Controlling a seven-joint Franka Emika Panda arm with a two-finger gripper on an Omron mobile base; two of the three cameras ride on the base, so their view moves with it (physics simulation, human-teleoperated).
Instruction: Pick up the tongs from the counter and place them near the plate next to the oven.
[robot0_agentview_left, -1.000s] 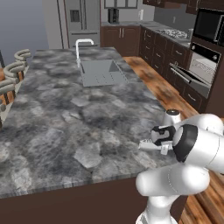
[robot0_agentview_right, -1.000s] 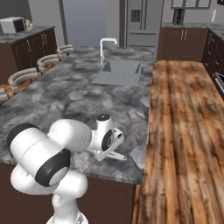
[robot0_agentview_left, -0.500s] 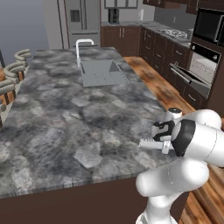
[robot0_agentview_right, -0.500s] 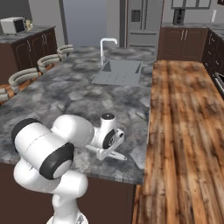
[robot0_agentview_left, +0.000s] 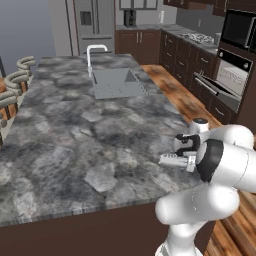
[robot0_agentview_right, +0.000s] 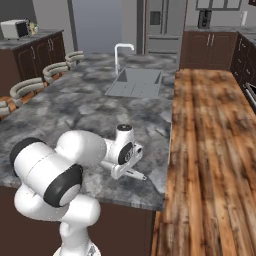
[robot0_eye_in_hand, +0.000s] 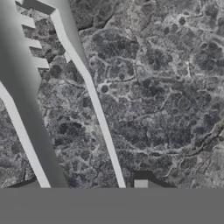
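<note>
Tongs (robot0_eye_in_hand: 98, 113) are held in the gripper just off the tabletop (robot0_agentview_left: 75, 130), at its near right edge in both base views. In the hand view the two thin silvery arms are running from the ridged tips at upper left down toward the bottom centre.

Handling, as judged: light, stiff metal, smooth and likely slippery. The arms are springy, so they are expected to be squeezed together under load. The tongs are long, so a hold far from the middle is likely to let them swing or pivot. A hold across both arms near mid-length or toward the hinge end is looking safest.

Jaws: the gripper (robot0_agentview_right: 131, 167) is being held low over the tongs at lower centre of the right base view, and at right of centre in the left base view (robot0_agentview_left: 176, 159). In the hand view a tip is visible just outside each tong arm at the bottom, so the arms are being straddled. Jaws are looking part-closed around the arms. Firm contact is being made, though the tips are mostly hidden. The tongs are already being lifted.
</note>
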